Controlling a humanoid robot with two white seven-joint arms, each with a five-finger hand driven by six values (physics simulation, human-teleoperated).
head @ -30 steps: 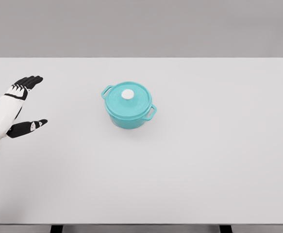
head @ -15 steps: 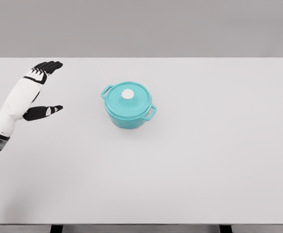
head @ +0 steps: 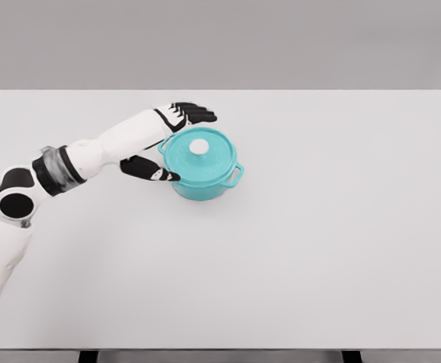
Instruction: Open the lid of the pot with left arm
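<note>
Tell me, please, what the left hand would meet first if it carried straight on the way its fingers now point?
Most likely the teal pot: the left hand, open, points right with fingers behind the lid and thumb at its near left side. Depth is unclear, so the fingers might pass behind it.

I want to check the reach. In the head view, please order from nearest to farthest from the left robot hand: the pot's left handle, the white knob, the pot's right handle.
1. Left handle: beside the open left robot hand.
2. Knob: at the lid's centre.
3. Right handle: on the pot's far side.
</note>
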